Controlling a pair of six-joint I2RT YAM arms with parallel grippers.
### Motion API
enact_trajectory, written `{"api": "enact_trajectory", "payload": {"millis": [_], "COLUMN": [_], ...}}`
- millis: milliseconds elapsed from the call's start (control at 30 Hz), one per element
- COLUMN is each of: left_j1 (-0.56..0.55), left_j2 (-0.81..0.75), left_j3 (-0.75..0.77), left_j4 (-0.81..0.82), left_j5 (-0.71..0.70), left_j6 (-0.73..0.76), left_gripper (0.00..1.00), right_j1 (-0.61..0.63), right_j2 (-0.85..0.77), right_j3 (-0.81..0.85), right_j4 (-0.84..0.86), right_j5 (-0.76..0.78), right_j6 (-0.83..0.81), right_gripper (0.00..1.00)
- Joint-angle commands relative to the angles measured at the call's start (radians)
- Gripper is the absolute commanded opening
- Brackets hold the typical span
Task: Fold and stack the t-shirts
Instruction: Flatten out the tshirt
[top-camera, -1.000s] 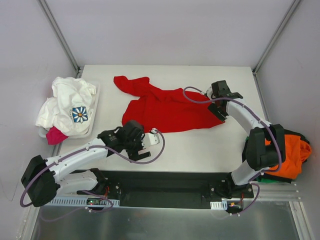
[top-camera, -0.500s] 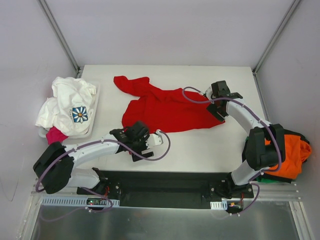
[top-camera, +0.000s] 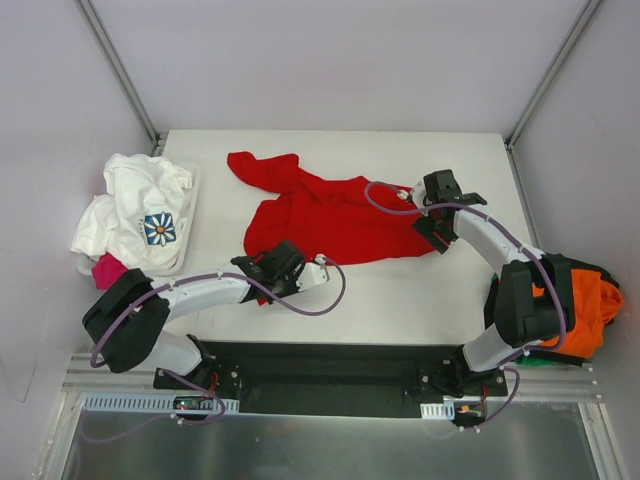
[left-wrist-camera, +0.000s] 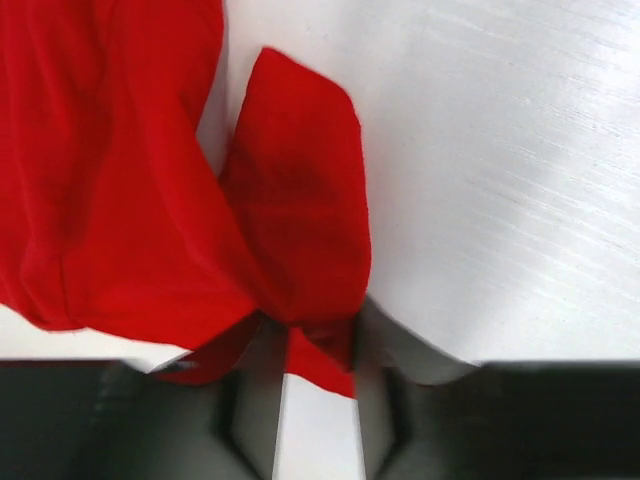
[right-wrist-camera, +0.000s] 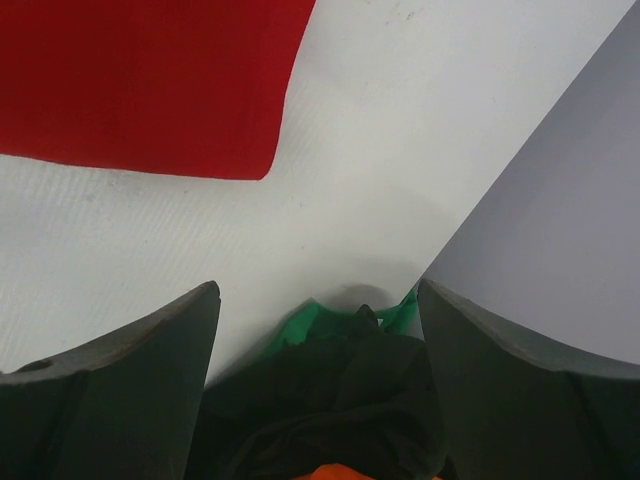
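Observation:
A bright red t-shirt (top-camera: 330, 215) lies crumpled across the middle of the table. My left gripper (top-camera: 272, 262) is at its near left corner. In the left wrist view my left gripper (left-wrist-camera: 315, 345) is shut on a bunched fold of the red t-shirt (left-wrist-camera: 150, 180). My right gripper (top-camera: 440, 222) hovers at the shirt's right edge. It shows open in the right wrist view, the right gripper (right-wrist-camera: 315, 330) holding nothing, with the red t-shirt's corner (right-wrist-camera: 140, 80) beyond and to the left of it.
A white t-shirt with a blue flower print (top-camera: 140, 215) is heaped on a pink one (top-camera: 108, 270) in a tray at the left. An orange t-shirt (top-camera: 580, 310) sits on dark and green cloth (right-wrist-camera: 320, 318) at the right edge. The grey side wall (right-wrist-camera: 560, 200) stands close to my right gripper.
My left gripper has moved forward and right to the red t-shirt's near corner and closed on it. My right gripper has shifted only slightly and stays open.

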Motion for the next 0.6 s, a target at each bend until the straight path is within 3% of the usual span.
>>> {"api": "enact_trajectory", "payload": {"millis": [0, 67, 300, 567], "left_j1": [0.010, 0.008, -0.003, -0.006], "left_j2": [-0.032, -0.076, -0.269, -0.363], "left_j3": [-0.002, -0.010, 0.015, 0.033], "left_j4": [0.006, -0.012, -0.193, -0.342], "left_j5": [-0.062, -0.062, 0.005, 0.040], "left_j6": [0.011, 0.018, 0.040, 0.078], "left_gripper": [0.12, 0.00, 0.00, 0.14], "right_j1": [0.008, 0.011, 0.018, 0.042], "right_j2": [-0.036, -0.033, -0.025, -0.017], "right_j3": [-0.016, -0.021, -0.016, -0.001], "right_j4": [0.013, 0.015, 0.019, 0.006], "right_j5": [-0.027, -0.029, -0.026, -0.012], "right_j6": [0.016, 0.016, 0.018, 0.030], "right_gripper": [0.84, 0.84, 0.84, 0.84]}}
